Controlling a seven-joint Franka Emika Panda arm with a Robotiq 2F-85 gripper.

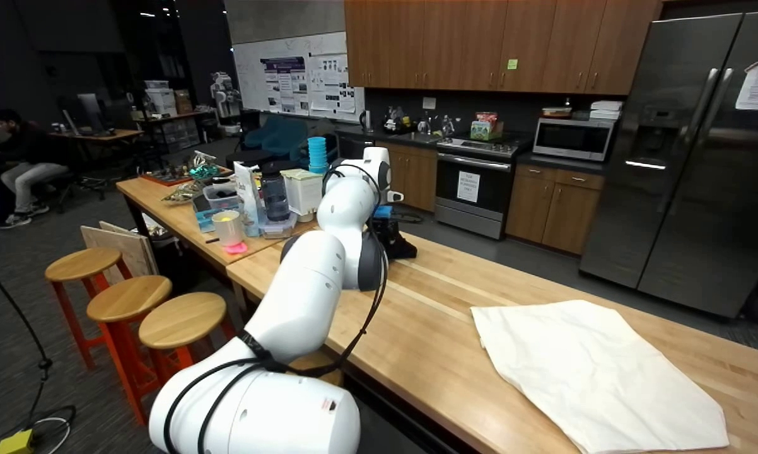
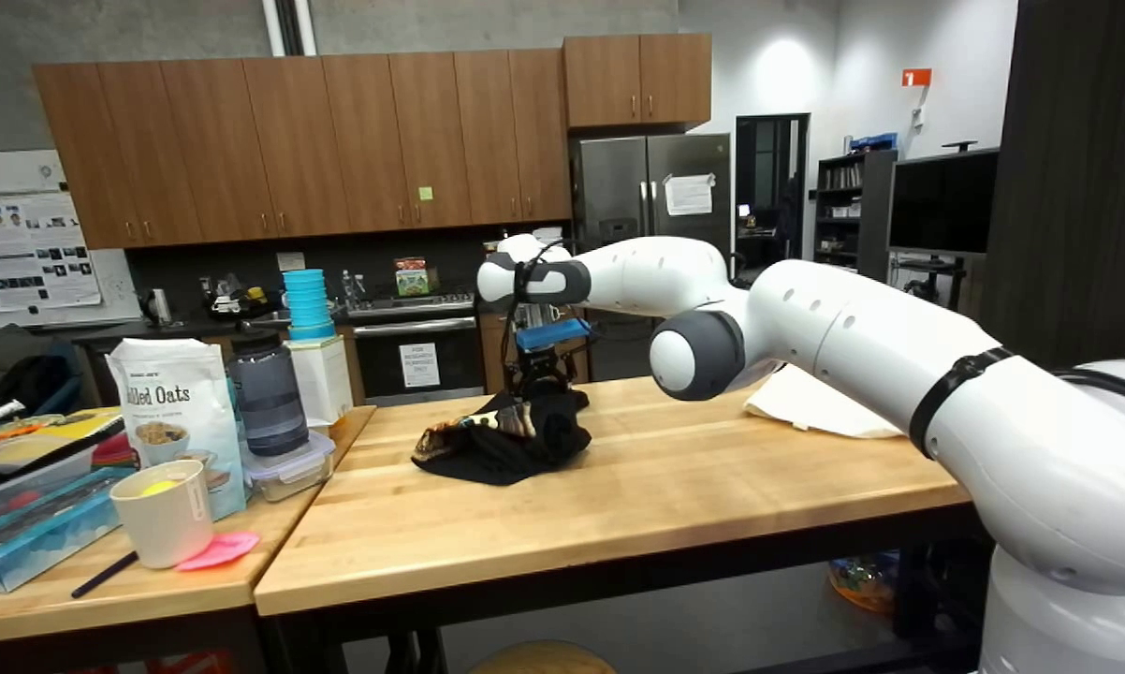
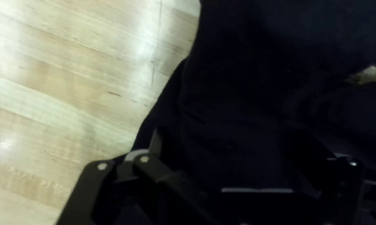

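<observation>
Wooden table (image 2: 656, 487) beneath the claw (image 3: 230, 139), cream cloth (image 1: 593, 372) spread flat well apart from it, black printed cloth (image 2: 488, 454) bunched directly under it, claw pointing down with jaws wide apart, contact with that cloth unclear, pale mug (image 2: 165, 520) well away from the claw

The black cloth (image 3: 253, 87) runs off the top and right edges of the wrist view, mostly too dark to read its folds. The gripper (image 3: 230, 143) blurs into it; whether they touch cannot be told. In an exterior view the arm (image 1: 313, 277) hides part of the cloth. In an exterior view its printed patch (image 2: 516, 419) is too small to make out, and the bottom edge cuts off a stool (image 2: 544, 660).
</observation>
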